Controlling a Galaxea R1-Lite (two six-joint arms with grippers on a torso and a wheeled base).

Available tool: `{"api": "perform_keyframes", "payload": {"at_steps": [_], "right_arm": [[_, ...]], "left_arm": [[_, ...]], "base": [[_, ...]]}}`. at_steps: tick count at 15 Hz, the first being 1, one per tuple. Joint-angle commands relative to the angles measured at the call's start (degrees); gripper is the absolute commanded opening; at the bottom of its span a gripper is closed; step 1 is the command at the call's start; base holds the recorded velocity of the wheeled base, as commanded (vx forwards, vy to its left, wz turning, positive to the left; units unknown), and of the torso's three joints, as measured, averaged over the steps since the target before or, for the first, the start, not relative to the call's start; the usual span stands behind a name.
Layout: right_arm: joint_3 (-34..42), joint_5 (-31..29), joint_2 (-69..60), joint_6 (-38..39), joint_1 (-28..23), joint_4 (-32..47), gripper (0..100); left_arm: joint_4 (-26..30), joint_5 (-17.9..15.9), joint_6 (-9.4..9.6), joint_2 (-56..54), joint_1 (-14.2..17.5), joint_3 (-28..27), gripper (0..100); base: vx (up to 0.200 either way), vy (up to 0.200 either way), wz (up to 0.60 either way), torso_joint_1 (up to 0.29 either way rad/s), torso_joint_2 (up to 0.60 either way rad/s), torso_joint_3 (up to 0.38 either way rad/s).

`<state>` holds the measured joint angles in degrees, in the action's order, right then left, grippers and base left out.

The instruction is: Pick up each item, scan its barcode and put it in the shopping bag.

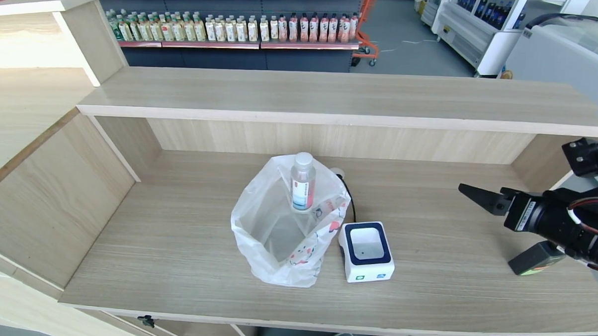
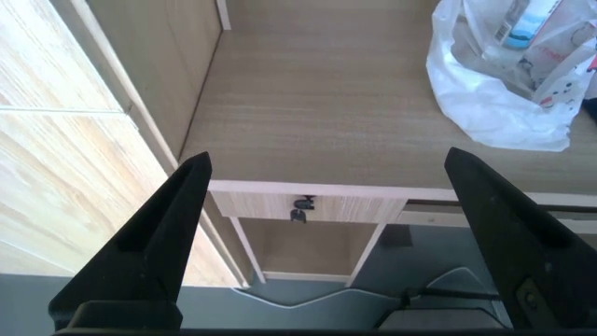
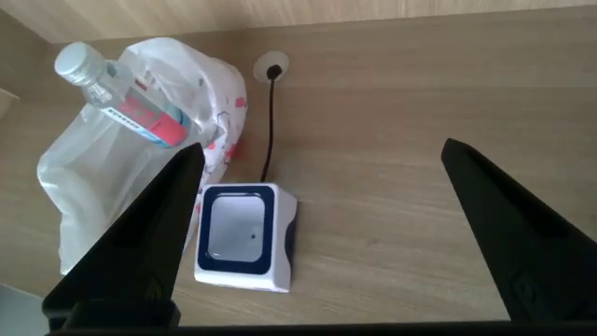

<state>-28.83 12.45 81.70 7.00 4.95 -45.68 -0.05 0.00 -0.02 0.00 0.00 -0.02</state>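
Right jaws spread wide, bottle (image 1: 302, 182) in bag (image 1: 251, 223), well apart

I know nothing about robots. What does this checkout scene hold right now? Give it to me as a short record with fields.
Surface: wooden counter
Shopping bag: white plastic shopping bag, standing open on the counter
Bottle: clear bottle with a white cap, upright in the bag at its far side
Scanner: white and dark blue scanner on the counter, close beside the bag on the robot's right
Left gripper: left gripper open, holding nothing, above the counter's near edge
Right gripper: right gripper open, holding nothing, above the counter to the right of the scanner
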Motion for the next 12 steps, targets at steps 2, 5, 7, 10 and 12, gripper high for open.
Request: {"api": "perform_keyframes", "payload": {"at_steps": [2, 5, 7, 10, 12], "right_arm": [[2.1, 0.1, -3.5, -0.1, -0.6, 0.2, 100], [2.1, 0.1, -3.7, -0.1, -1.1, 0.2, 100], [3.3, 0.1, -4.0, -1.3, -1.0, 0.2, 100], [6.2, 0.2, -5.8, -2.7, -1.0, 0.3, 100], [8.4, 0.1, -7.1, -4.5, -1.1, 0.4, 100]], "left_arm": [[0.0, 0.0, -0.06, 0.1, 0.0, 0.0, 100], [0.0, 0.0, -0.06, 0.1, -0.1, 0.0, 100], [0.0, 0.0, 0.02, 0.1, 0.0, -0.1, 100], [0.0, 0.0, -0.06, 0.1, 0.0, 0.0, 100], [0.0, 0.0, -0.06, 0.1, -0.1, -0.1, 100]], "base": [[0.0, -0.2, 0.0, -0.002, 0.0, 0.002], [0.0, -0.2, 0.0, 0.002, 0.0, 0.004], [0.0, -0.2, 0.0, 0.0, 0.0, 0.002], [0.0, -0.2, 0.0, 0.004, 0.0, 0.004], [0.0, -0.2, 0.0, 0.0, 0.0, 0.0]]}}
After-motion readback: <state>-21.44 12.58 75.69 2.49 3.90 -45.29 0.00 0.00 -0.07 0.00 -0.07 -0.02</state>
